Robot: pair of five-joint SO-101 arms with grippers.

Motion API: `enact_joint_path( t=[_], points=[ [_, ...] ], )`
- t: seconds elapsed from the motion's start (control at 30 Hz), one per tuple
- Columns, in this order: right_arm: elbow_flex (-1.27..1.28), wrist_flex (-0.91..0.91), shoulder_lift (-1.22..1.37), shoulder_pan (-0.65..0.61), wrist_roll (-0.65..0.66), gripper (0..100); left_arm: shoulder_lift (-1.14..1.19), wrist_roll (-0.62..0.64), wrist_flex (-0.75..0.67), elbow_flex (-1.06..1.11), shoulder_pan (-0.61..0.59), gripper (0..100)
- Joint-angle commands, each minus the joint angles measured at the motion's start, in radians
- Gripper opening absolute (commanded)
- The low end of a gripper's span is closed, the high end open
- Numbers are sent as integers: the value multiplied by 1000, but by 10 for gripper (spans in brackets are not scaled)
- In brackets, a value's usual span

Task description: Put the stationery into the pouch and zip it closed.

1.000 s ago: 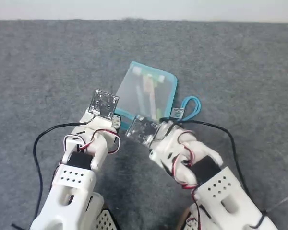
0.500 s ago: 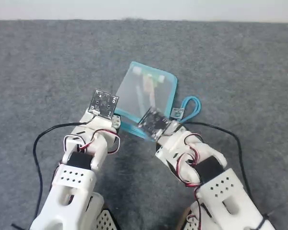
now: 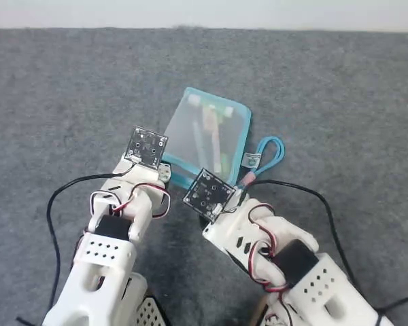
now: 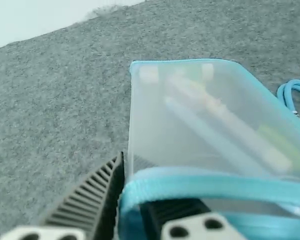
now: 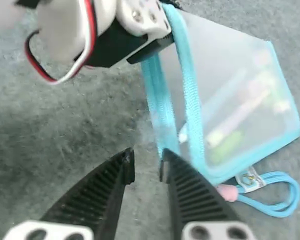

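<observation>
Pouch [image 3: 214, 132]: translucent, blue-edged, flat on the grey table [image 3: 68, 88], zip edge turned toward both pincers.

Stationery [image 5: 240, 117]: pens and a green piece, already inside, lying beyond the zip edge from the right pincer.

Left pincer [image 4: 127, 192]: clamped on the blue zip [image 4: 190, 182] at one corner. I judge this an anchor, so the pouch does not slide when the zip is drawn.

Right pincer [image 5: 146, 159]: jaws a narrow gap apart, holding nothing, just beside the zip edge, between the left pincer and the pull end. I read it as lining up on the zip.

Pull tab [image 5: 227, 192]: pink, next to a small label and a blue loop cord [image 3: 272, 151], at the corner farthest from the left pincer.

Unclear: I cannot tell where the slider sits, nor how much of the zip is shut. From above, the arms' camera boards cover the near zip edge. The pouch wall blurs the contents, so I cannot count the items.
</observation>
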Motion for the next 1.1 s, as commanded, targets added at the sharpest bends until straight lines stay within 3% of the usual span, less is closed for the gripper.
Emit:
enact_joint_path(
  t=[0.0, 0.1, 0.33, 0.67, 0.83, 1.07],
  points=[
    [-17, -73, 71, -7, -81, 247, 2, 21, 2, -44, -8, 11],
    [-17, -157, 142, -2, -109, 305, 2, 21, 2, -44, -8, 11],
    [-18, -300, 272, -2, -112, 299, 3, 21, 2, -44, -8, 11],
    [-23, -346, 285, 108, -106, 8, 8, 21, 2, -44, -8, 11],
    [-29, -300, 285, 188, -104, 7, 8, 21, 2, -44, -8, 11],
    [-109, -68, 176, 386, -28, 7, 8, 21, 2, -44, -8, 11]
  ],
)
